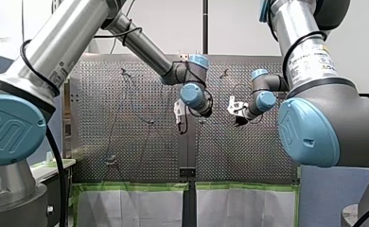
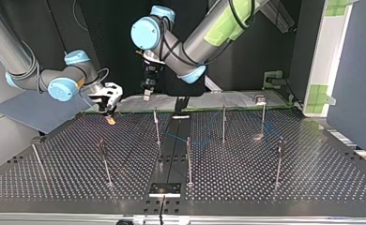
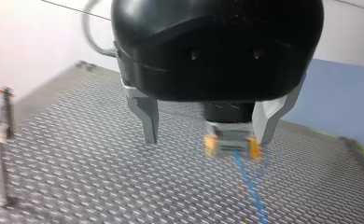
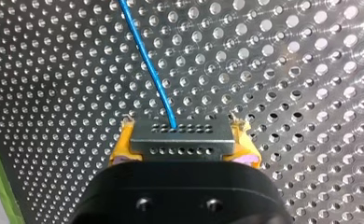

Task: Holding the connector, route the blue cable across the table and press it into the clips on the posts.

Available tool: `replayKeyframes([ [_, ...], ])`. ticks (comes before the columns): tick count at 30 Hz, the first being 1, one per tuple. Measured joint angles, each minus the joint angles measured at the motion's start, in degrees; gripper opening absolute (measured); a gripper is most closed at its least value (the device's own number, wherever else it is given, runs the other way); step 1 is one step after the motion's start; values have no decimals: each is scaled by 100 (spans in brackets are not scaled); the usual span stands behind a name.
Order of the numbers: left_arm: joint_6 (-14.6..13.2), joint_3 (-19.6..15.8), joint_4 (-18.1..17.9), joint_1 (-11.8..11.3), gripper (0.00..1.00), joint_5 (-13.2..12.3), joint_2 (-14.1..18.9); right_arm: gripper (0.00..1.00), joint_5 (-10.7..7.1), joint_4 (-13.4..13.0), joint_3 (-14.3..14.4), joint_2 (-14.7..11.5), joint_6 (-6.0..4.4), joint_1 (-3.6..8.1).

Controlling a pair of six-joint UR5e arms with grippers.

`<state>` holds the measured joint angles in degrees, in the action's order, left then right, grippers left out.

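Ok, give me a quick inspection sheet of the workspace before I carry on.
Surface: perforated table, metal.
Job's things: connector gripped; thin posts upright across the table.
Clutter: nothing seen.
Pincers: right pincer shut on connector, yellow pads; left pincer open, empty.
Cables: blue cable leads from connector over the table; clipped or not, cannot tell.
Surroundings: green-taped white sheets at the table's edge.
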<state>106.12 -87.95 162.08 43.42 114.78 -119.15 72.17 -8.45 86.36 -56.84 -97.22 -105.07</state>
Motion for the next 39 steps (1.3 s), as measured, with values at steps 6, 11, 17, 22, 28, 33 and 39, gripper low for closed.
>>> replayKeyframes([
  [6,192,288,-181,45,100,52,-112,0,9,15,3,-7,-2,69],
  [11,208,527,-5,102,100,134,-330,0,8,15,3,-8,-8,142],
  [17,256,815,266,151,100,186,-618,0,1,10,4,-11,-4,187],
  [22,269,1064,352,204,100,220,-866,0,-9,5,6,-9,6,190],
  [28,283,1380,359,231,100,248,-1085,0,-10,1,4,-8,3,167],
  [33,293,1627,387,210,100,254,-1110,0,-9,0,4,-8,0,152],
  [39,312,1922,540,209,100,250,-1202,0,-9,-4,4,-8,-14,161],
])
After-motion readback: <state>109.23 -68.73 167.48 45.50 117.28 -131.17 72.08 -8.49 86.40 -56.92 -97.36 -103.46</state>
